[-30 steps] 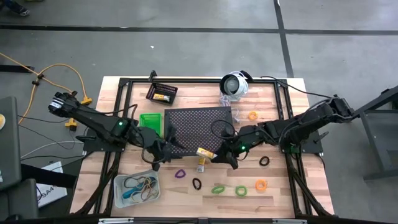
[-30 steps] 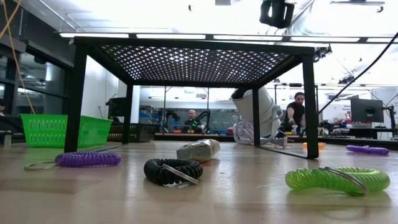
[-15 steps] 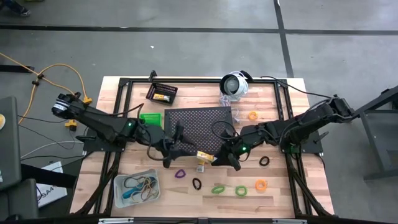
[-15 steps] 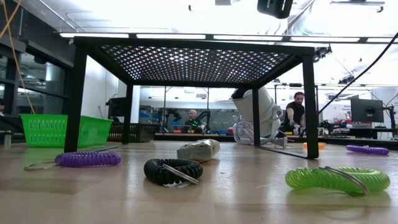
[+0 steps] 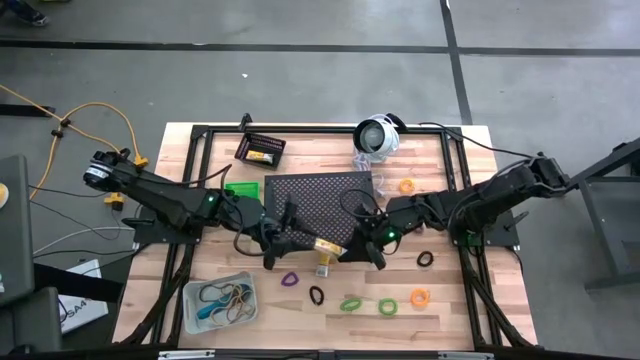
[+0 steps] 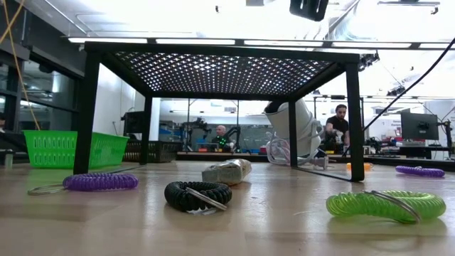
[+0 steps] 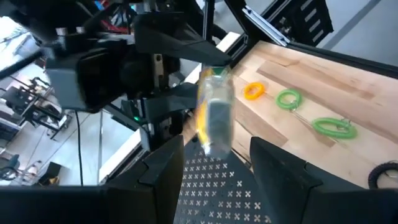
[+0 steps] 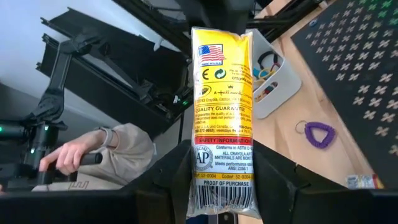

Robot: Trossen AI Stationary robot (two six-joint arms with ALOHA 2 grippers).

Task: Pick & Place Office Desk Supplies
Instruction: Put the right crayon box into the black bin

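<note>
"Movement on the left side. The left pincer [image 7: 214, 182] has shifted a little near the middle of the table. It's partly open with nothing in it."

"And the other one?"

"The right pincer [image 8: 221, 186] has barely budged. It's clenched on a yellow tube [image 8: 221, 99], held off the wood just on the six o'clock side of centre, by the near edge of the black stand [image 5: 320, 195]. The tube is now right in front of the left fingers, not yet between them."

"A hand-over, then?"

"I'd guess so. This tube hasn't reached a bin yet."

"What else is on the table?"

"It's pale wooden planks [image 5: 450, 310]. A second tube [image 5: 323, 268] lies just below the held one. A purple loop [image 5: 291, 279], a black coil [image 5: 317, 296], green coils [image 5: 350, 303] and an orange coil [image 5: 419, 297] run from six towards five o'clock. Some rubber bands are already in the clear bin. There's grey concrete floor all round, and a person [image 6: 222, 136] sits at a bench far behind."
</note>
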